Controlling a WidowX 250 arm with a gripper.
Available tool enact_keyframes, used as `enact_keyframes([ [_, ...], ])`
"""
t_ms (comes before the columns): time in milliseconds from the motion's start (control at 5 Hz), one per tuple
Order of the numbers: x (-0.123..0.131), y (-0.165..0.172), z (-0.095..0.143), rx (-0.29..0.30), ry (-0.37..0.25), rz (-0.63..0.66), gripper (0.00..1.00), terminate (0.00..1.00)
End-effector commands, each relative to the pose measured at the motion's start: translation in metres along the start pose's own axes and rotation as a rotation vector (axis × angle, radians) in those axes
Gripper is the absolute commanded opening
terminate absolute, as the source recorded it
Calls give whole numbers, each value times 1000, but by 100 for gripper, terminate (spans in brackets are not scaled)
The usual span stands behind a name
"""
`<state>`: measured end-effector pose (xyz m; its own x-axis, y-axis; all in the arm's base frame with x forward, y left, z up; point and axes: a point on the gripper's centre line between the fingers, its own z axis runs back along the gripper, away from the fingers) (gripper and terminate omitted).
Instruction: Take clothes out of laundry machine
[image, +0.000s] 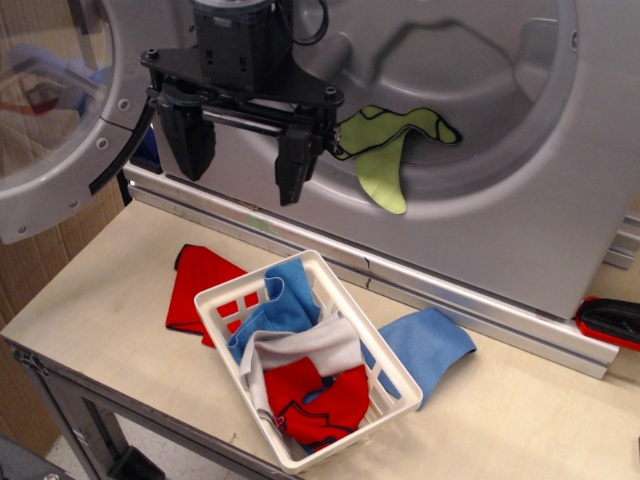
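Observation:
The lime-green cloth (388, 150) with thin black edging hangs over the lower rim of the drum opening of the grey laundry machine (500, 230). The round door with a clear window (55, 110) stands swung open at the left. My black gripper (243, 165) hangs in front of the machine, left of the green cloth and above the basket. Its two fingers are spread apart and hold nothing. The right finger (293, 170) is close to the cloth's left end.
A small white slatted basket (395, 385) on the table holds blue, grey and red cloths. A red cloth (195, 285) lies left of it, a blue cloth (430, 345) right of it. A red-and-black object (610, 320) sits at the right edge.

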<state>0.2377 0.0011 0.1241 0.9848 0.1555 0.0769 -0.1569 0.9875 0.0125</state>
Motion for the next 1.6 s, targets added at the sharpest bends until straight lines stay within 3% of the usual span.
enact_keyframes([
  [0,0,0,0,0,0,0,100,0],
  [400,59,-11,-20,-7,-203,-102,100,0],
  [600,93,-18,-25,8,-334,-154,100,0],
  [800,126,-31,-37,-27,-408,-203,100,0],
  [1200,172,-49,-61,-86,-475,-296,100,0],
  [1400,181,-55,-64,-103,-483,-307,100,0],
])
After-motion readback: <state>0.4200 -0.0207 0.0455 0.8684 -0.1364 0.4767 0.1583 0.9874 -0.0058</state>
